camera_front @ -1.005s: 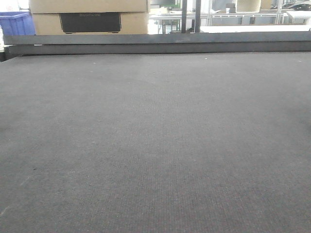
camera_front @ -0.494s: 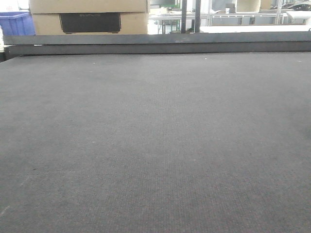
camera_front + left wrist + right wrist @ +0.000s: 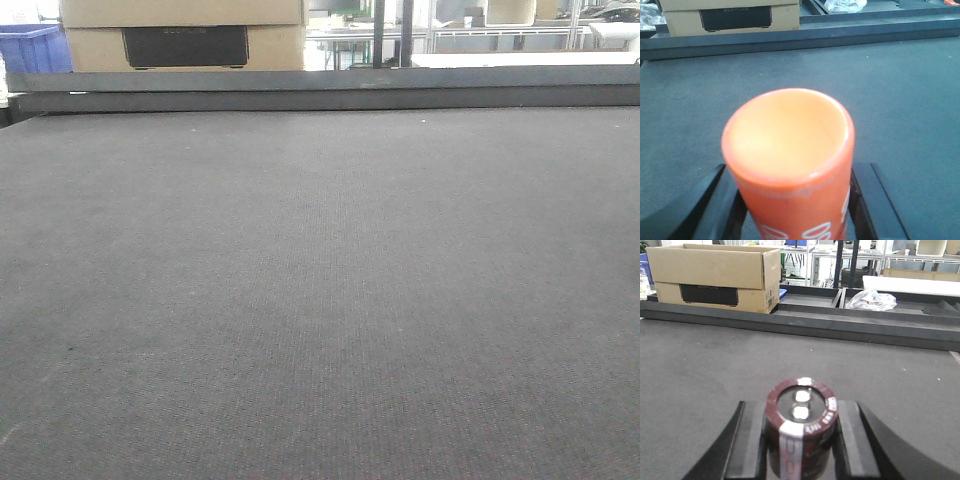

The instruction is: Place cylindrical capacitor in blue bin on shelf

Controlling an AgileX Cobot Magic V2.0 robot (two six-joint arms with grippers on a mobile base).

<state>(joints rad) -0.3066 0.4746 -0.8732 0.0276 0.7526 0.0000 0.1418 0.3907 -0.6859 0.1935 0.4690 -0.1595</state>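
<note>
One step looks done: the right end effector (image 3: 800, 440) grips the cylindrical capacitor (image 3: 801, 415) between its fingers; the left end effector (image 3: 795, 200) grips an orange tube (image 3: 790, 150). Delivery to the unseen shelf bin remains.

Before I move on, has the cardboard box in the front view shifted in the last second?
No. The cardboard box sits in the same place, just behind the dark rail, with the blue crate at its left.
</note>
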